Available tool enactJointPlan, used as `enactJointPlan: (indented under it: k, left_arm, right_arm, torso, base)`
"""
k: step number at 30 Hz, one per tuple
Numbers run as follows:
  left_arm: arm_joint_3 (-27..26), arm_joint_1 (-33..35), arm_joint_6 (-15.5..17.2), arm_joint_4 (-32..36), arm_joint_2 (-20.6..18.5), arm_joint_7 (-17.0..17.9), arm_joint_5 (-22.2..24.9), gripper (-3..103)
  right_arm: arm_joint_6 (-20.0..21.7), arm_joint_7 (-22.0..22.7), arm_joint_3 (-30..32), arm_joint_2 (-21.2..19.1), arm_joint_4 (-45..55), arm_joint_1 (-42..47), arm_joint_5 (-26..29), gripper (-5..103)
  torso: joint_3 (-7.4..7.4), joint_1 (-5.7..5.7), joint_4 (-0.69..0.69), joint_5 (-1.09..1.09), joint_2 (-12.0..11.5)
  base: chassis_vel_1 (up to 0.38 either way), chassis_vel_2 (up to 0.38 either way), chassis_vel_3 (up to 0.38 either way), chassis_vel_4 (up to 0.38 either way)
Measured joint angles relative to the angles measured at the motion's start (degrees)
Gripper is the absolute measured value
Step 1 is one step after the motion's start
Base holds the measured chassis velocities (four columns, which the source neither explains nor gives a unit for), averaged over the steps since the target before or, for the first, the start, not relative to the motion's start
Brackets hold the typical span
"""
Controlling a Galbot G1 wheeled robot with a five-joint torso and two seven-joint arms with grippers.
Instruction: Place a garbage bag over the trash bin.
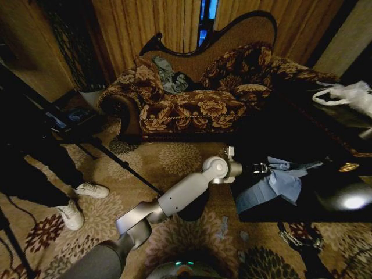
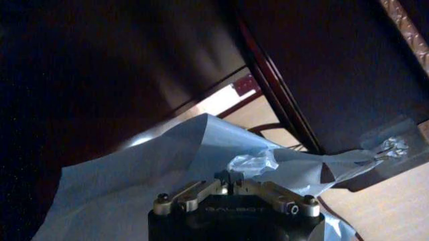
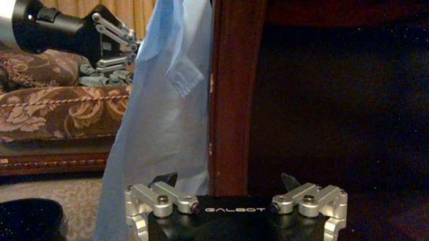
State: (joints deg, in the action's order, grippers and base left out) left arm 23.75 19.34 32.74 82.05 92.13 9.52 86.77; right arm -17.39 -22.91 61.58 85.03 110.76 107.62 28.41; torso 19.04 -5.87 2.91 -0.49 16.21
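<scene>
"Head view, to start: where is the bag?"

"It's hanging in the air from my left hand, crumpled, in front of the near left part of the black worktop. My left arm reaches across from the lower left, and the left hand is right at the bag's top edge."

"Does the hand have it?"

"Yes. In the left wrist view the left hand has its fingers drawn together with a bunched fold of the bag pinched between them. The rest of the film hangs down loosely from the hand."

"And the right hand?"

"In the right wrist view the right hand sits low, facing the side of the worktop, its fingers spread wide with nothing between them. The bag hangs down along the reddish worktop edge just ahead of it, not touching those fingers. Higher up I see the left hand at the top of the hanging film."

"The bin?"

"A dark round shape on the carpet under my left forearm, just beside the worktop corner, which I take for the bin. The bag is not over it; bag and bin are apart. I can't make out its rim."

"Anything on the worktop?"

"A white bag with handles at the far right, well apart from the blue one. A patterned sofa stands behind."
</scene>
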Motion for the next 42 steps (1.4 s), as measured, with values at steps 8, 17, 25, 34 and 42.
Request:
enactJointPlan:
  k: [8, 17, 25, 34, 42]
  left_arm:
    - [-1.1, 2.2, -0.5, 3.0, 0.0, 6.5, 0.1, 0]
    - [-1.5, 4.1, -0.7, 6.5, -0.2, 9.8, 0.1, 0]
    - [-2.3, 8.0, -1.1, 11.5, -5.5, 11.0, -0.3, 0]
    - [-3.2, 9.4, -2.1, 14.9, -10.5, 12.1, -0.4, 0]
    - [-3.6, 13.2, -3.0, 20.5, -15.1, 12.9, -1.3, 0]
  right_arm:
    - [0.0, 0.0, -0.4, -0.4, -0.8, -0.6, -0.3, 100]
    - [0.4, 0.0, -0.3, -1.3, -1.5, -1.2, -0.3, 100]
    - [0.3, -0.2, -0.2, -2.3, -2.4, -1.1, -0.3, 100]
    - [0.1, -0.2, -0.3, -2.4, -2.7, -1.2, -0.3, 100]
    - [-0.1, -0.4, -0.9, -1.9, -2.5, -1.3, -1.2, 100]
  torso:
    - [0.0, 0.0, 0.0, 0.0, 0.0]
    - [0.0, 0.0, 0.01, -0.01, 0.0]
    - [0.0, 0.0, 0.0, -0.01, 0.0]
    - [0.0, 0.0, 0.0, -0.01, 0.0]
    - [0.0, 0.0, 0.01, -0.01, 0.0]
  base:
    - [0.0, 0.0, 0.0, 0.0]
    - [0.0, 0.0, 0.0, 0.0]
    - [0.0, 0.0, 0.0, 0.0]
    - [0.0, 0.0, 0.0, 0.0]
    - [0.0, 0.0, 0.0, 0.0]
